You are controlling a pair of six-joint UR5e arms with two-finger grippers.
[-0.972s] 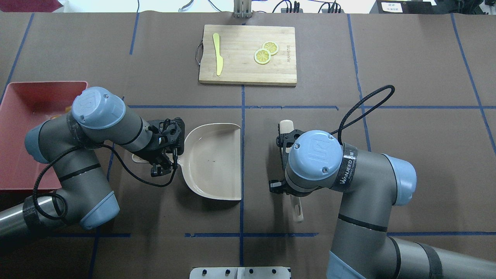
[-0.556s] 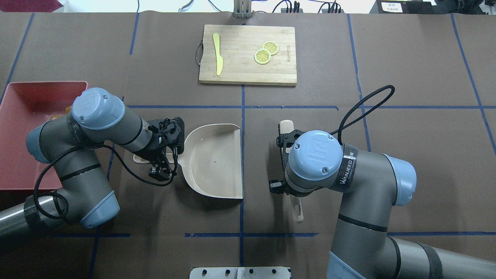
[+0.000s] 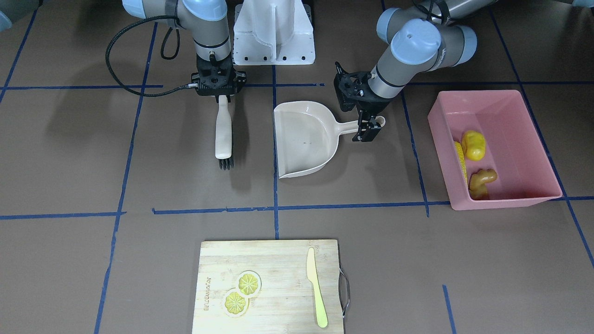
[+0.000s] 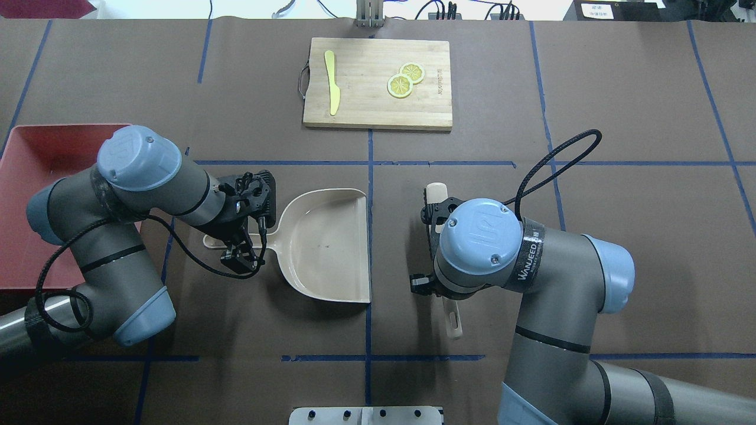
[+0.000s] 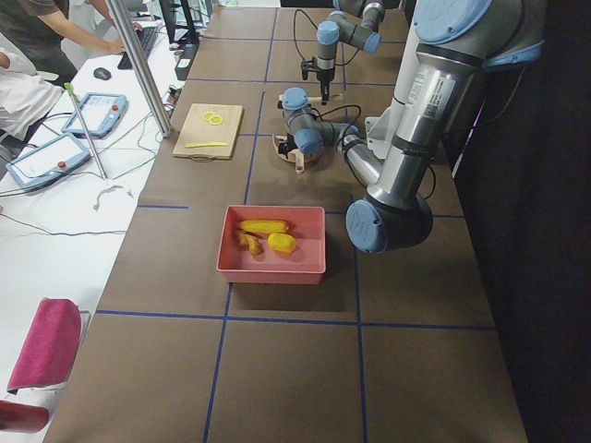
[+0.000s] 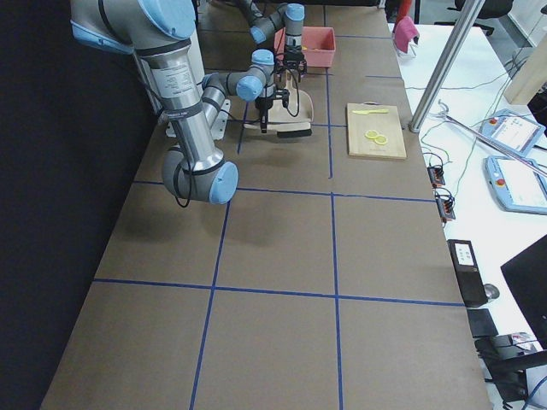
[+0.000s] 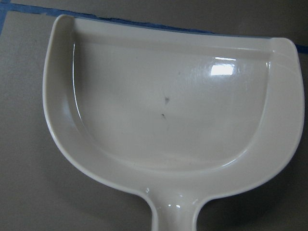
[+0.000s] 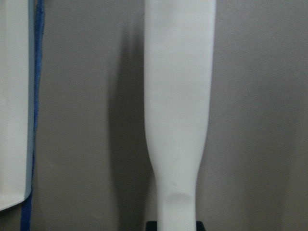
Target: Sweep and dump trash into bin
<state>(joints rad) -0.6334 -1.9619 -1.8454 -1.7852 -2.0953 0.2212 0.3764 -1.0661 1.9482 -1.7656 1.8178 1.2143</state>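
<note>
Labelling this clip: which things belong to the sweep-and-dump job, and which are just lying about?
Job: corn cob, yellow vegetable and ginger root, all in the pink bin; dustpan; brush.
Lying about: cutting board, lemon slices, knife.

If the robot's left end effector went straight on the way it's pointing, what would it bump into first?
Probably the dustpan handle, right under the left end effector; depth is hard to judge.

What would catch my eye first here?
The pink bin at the robot's left, with a corn cob, a lumpy yellow vegetable and a ginger root inside. Mid-table the beige dustpan lies empty, the left gripper at its handle, and the right gripper holds a brush beside it.
</note>
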